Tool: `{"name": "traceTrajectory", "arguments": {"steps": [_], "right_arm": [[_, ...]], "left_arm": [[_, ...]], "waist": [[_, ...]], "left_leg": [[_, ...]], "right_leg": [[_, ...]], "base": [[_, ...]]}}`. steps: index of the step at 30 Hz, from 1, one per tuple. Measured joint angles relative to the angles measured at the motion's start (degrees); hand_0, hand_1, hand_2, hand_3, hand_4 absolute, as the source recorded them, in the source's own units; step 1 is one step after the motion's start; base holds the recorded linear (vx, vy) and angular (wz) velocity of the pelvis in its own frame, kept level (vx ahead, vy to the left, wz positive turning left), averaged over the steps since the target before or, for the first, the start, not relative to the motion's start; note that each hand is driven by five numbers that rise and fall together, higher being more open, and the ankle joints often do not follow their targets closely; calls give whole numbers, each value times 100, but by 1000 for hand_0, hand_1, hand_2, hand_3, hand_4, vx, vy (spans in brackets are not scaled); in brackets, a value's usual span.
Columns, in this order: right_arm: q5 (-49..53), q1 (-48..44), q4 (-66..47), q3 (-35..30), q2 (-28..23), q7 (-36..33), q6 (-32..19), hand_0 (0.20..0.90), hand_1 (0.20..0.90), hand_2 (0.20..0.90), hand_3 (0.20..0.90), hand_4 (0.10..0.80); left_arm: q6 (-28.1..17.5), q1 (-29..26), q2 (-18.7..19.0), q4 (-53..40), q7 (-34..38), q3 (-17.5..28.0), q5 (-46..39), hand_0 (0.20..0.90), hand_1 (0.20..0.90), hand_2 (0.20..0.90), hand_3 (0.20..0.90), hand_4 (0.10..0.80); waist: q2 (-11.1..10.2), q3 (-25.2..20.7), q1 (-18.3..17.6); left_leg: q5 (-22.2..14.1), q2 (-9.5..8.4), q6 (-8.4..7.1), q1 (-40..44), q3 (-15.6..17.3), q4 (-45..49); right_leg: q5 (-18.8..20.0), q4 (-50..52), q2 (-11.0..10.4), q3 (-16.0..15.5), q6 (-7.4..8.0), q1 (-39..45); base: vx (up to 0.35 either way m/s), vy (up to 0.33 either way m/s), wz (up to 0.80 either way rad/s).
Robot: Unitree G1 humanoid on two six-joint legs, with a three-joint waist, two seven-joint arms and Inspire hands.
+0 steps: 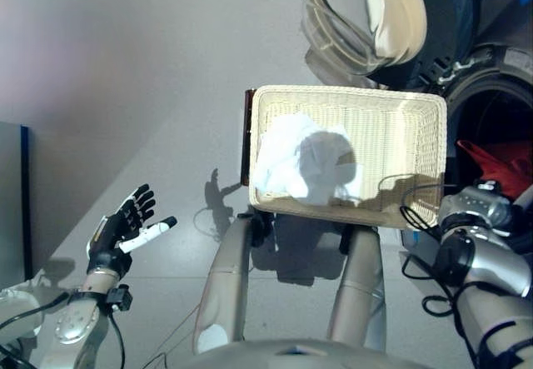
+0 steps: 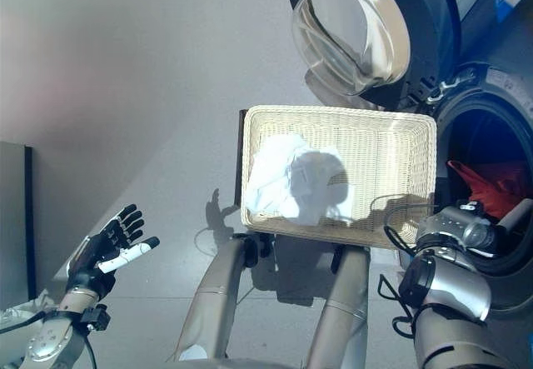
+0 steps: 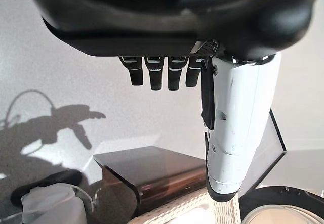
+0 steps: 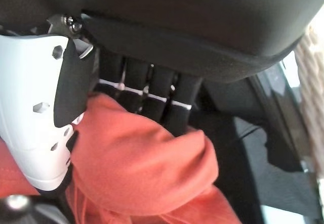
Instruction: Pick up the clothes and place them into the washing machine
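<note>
A white cloth lies in the left half of a cream wicker basket straight ahead of me. A red cloth sits inside the washing machine's drum at the right. My right arm reaches towards that opening. In the right wrist view my right hand has its fingers and white-covered thumb closed on the red cloth. My left hand is held out at the left over the floor, open and holding nothing, with its fingers straight.
The machine's round glass door stands swung open above the basket's far right corner. A dark brown stand shows at the basket's left edge. Grey floor spreads to the left, and a dark panel stands at the far left.
</note>
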Motion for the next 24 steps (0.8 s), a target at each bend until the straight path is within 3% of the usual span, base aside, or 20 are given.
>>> {"name": "traceTrajectory", "arguments": {"steps": [3,9,24], "right_arm": [[-91,-185,38,14,-460,-277,9,200,200,200,200,300],[-454,-374,-86,-1,-1238,-540,-4,200,200,200,200,300],[-674,-386,126,245,-1261,-607,-77,200,200,200,200,300]], "left_arm": [[-2,27,8,-33,3,-9,-18,900,900,900,900,800],[-7,76,12,-155,-6,-18,-67,900,900,900,900,800],[-27,31,-1,-144,16,-17,-70,900,900,900,900,800]], "waist": [[129,6,47],[171,-2,34],[167,-3,-26]], "left_leg": [[30,-23,-18,-24,22,-27],[119,-91,-52,-23,81,-239],[98,-78,-29,-6,29,-290]], "right_leg": [[38,22,-22,59,17,-46],[75,18,-78,96,-33,-178],[5,27,-65,-8,-53,-151]], "base": [[8,-3,6],[-27,-8,4],[12,0,0]]}}
